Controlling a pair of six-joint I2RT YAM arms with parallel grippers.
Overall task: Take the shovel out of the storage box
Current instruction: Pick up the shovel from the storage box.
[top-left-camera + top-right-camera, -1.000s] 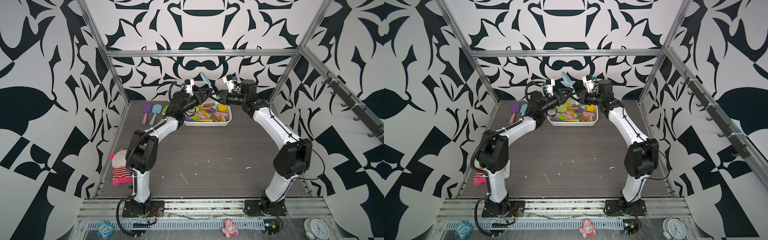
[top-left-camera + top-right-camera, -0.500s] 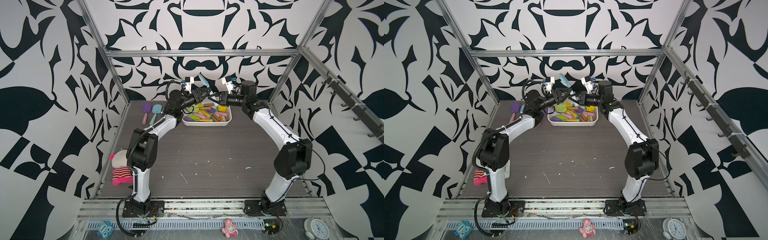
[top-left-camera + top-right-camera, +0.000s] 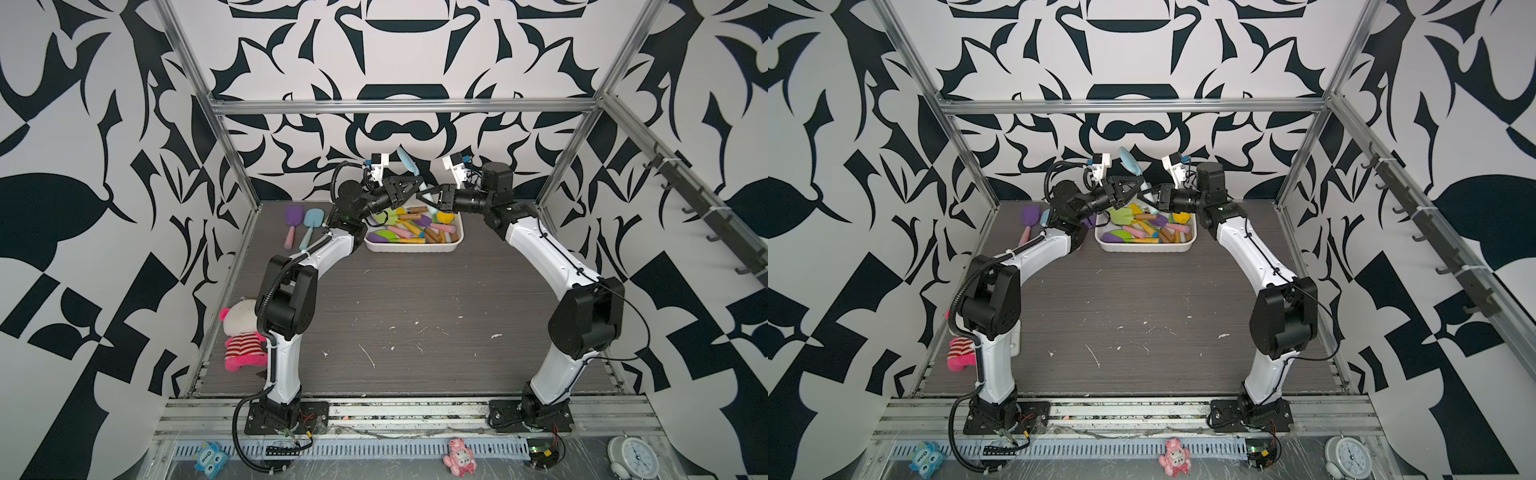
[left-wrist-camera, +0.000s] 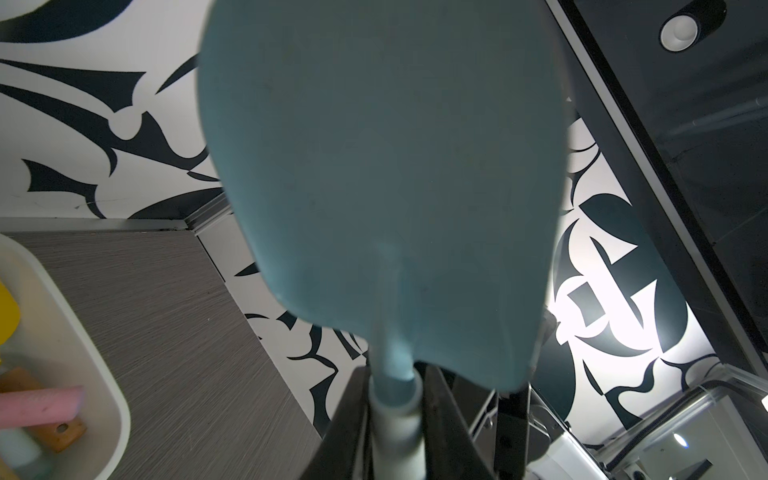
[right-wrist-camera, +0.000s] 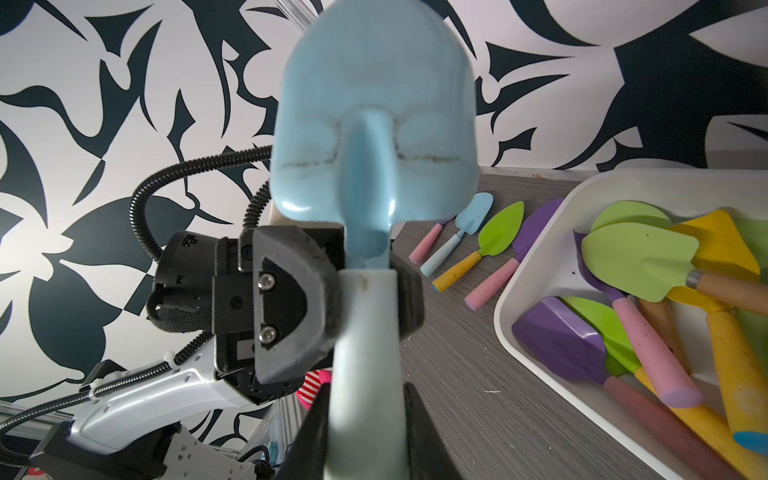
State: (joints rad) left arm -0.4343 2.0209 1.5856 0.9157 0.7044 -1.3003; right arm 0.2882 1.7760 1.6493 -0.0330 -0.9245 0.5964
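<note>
A light blue shovel (image 3: pixel 406 159) (image 3: pixel 1128 159) stands blade-up in the air above the storage box (image 3: pixel 411 249) (image 3: pixel 1142 249), a white tub holding several coloured shovels. My right gripper (image 3: pixel 430 197) (image 5: pixel 365 399) is shut on the pale handle. My left gripper (image 3: pixel 417 188) (image 4: pixel 395 395) is shut on the same handle, higher up, just under the blade. Its grey fingers (image 5: pixel 291 307) press the handle from both sides in the right wrist view. The blade (image 4: pixel 386 166) fills most of the left wrist view.
Loose shovels lie on the table left of the box: a purple one (image 3: pixel 294 216), a blue one (image 3: pixel 311 218), a green one (image 5: pixel 498 230). A pink plush toy (image 3: pixel 243 336) sits at the left edge. The patterned back wall stands close behind both grippers.
My left gripper was open beside the shovel and has closed on its handle under the blade. The right gripper has kept its hold, and the shovel has hardly moved.
</note>
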